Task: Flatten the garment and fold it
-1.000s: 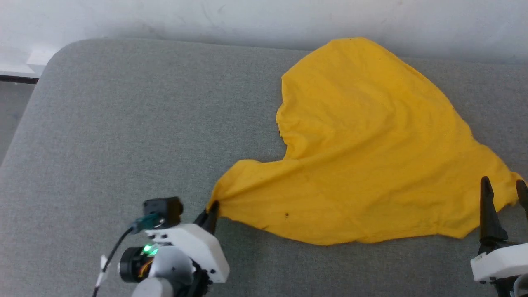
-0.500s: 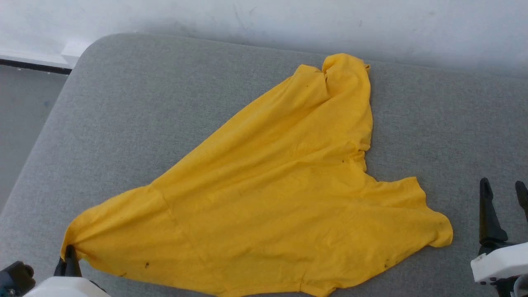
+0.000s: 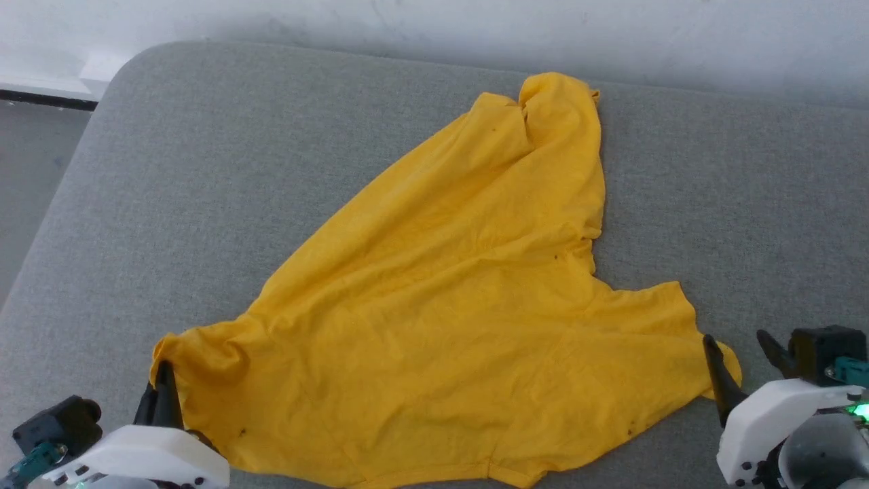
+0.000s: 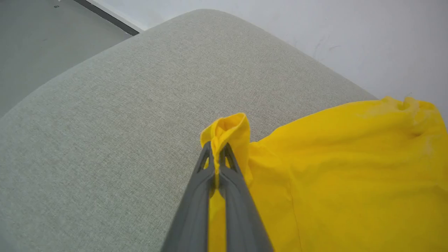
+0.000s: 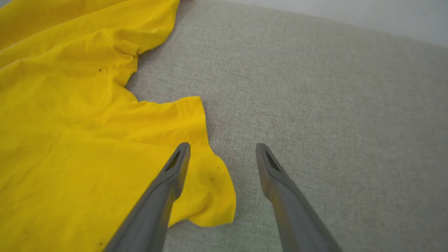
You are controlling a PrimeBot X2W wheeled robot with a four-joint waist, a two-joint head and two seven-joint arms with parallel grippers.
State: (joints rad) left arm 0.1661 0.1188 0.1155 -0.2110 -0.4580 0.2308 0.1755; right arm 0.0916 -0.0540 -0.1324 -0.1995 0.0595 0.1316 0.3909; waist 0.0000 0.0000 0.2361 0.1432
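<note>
The yellow T-shirt [image 3: 441,326] lies spread but wrinkled on the grey cushion [image 3: 204,170], plain side up. The left gripper [image 4: 217,150] is clamped on one corner, I think to pull the cloth flat. The right gripper [image 5: 223,145] stands wide apart over the opposite corner, holding nothing, probably ready to pinch it.

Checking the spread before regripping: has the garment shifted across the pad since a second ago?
Yes. The garment was dragged toward the robot's left: its corner pinched in the left gripper now lies much nearer the left edge of the grey pad.
</note>
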